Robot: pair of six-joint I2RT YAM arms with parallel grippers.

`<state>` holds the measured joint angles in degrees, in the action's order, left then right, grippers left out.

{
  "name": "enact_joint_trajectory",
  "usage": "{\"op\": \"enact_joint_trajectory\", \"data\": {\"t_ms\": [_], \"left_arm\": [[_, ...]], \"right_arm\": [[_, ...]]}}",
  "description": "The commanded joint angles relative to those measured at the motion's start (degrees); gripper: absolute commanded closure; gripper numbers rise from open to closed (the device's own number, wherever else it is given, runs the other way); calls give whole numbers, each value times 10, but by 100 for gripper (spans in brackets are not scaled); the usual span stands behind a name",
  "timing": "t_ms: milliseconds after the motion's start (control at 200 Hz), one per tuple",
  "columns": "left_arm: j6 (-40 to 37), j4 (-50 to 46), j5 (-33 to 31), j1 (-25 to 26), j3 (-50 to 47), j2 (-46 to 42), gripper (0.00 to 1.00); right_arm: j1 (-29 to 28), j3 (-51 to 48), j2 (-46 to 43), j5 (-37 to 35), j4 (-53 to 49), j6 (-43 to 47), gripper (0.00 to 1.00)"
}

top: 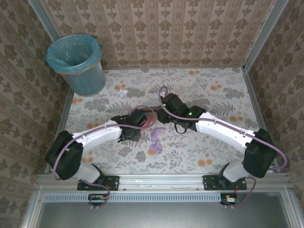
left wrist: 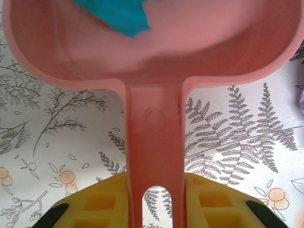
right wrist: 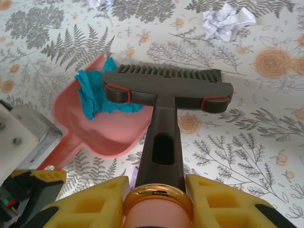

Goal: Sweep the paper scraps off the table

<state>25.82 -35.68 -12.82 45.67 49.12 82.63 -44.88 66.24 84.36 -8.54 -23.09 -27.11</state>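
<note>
- Around the handle of the pink dustpan [left wrist: 152, 52], the left pincer [left wrist: 154, 202] is closed narrow. Its yellow fingers [left wrist: 95, 204] press the stem from both sides.
- Beside the dustpan, the right pincer [right wrist: 159, 197] is clamped just as tightly on the pink handle of a brush [right wrist: 166, 88], with a yellow finger on each side.
- The brush head lies across the dustpan's open lip with its bristles pointing away from the pan. One end touches a teal scrap [right wrist: 97, 97].
- That teal scrap sits inside the dustpan, against the wall on the brush's side, and in the left wrist view it lies at the pan's far end [left wrist: 116, 16].
- A white scrap [right wrist: 223, 23] lies on the worktop [right wrist: 247, 142] beyond the brush head, well apart from the dustpan.
- A purple scrap [top: 156, 138] lies on the cloth just on the near side of the dustpan, between the two arms.
- The dustpan's floor rests flat on the fern-printed worktop.
- A teal bin [top: 78, 64] stands well apart from the dustpan, off to its far left.
</note>
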Motion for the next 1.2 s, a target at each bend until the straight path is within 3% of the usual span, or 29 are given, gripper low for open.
{"op": "enact_joint_trajectory", "data": {"t_ms": [0, 135, 290, 660, 1000, 1195], "left_arm": [[-4, 0, -28, -3, -6, -20, 100], [-2, 8, -34, -1, -9, -34, 100], [1, 21, -34, 4, -15, -65, 100], [19, -8, -47, 11, 0, -138, 100], [33, -42, -71, 11, 49, -199, 100], [39, -51, -32, -2, 108, -206, 100]], "right_arm": [[-9, -22, -42, 17, 4, 17, 100], [-11, -51, -95, 8, 6, 27, 100], [-11, -114, -186, -86, 39, 21, 100], [22, -284, -362, -199, 149, -22, 100], [32, -401, -397, -268, 242, -51, 100], [34, -428, -386, -285, 275, -46, 100]]}}
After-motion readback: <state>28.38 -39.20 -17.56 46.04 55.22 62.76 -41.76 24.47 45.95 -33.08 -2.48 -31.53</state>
